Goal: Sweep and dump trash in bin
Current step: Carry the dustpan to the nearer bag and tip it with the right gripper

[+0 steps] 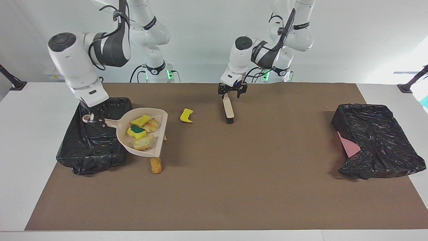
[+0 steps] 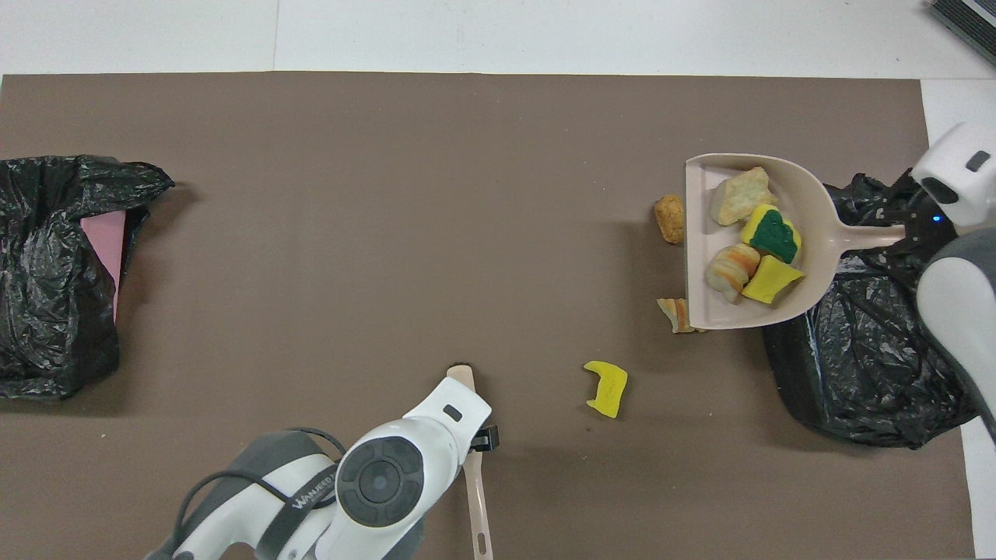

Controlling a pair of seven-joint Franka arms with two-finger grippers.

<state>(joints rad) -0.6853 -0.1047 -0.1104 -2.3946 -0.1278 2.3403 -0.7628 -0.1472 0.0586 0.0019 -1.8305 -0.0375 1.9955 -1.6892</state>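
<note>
R tool (image 1: 91, 117) is closed on the end of the dustpan (image 1: 112, 125) handle, but its fingers are dark against the black bag and hard to pick out. In the overhead view the wrist is cut off at the frame edge. The pan is held up off the tabletop (image 1: 234, 187). Its handle and back are over the bin (image 1: 90, 147) at the R arm's end, and its mouth is over the mat. There are 4 scraps (image 1: 143, 131) in it: yellow sponge bits, one w/ a green face, and tan bready lumps. There are 3 more on the mat. A yellow piece (image 1: 186, 115) lies between pan and brush (image 1: 228, 107). A tan lump (image 1: 155, 165) is by the pan's mouth. A striped bit (image 2: 675, 313) is half hidden under the pan's rim, so only a sliver shows in the facing view. L tool (image 1: 232, 94) is at the top of the brush handle, w/ the brush tilted and its bristles on the mat. Can't tell if it's gripping or has let go, as the wrist covers it from above. A 2nd bin (image 1: 378, 144) sits at the L arm's end w/ a pink patch showing through the bag.
</note>
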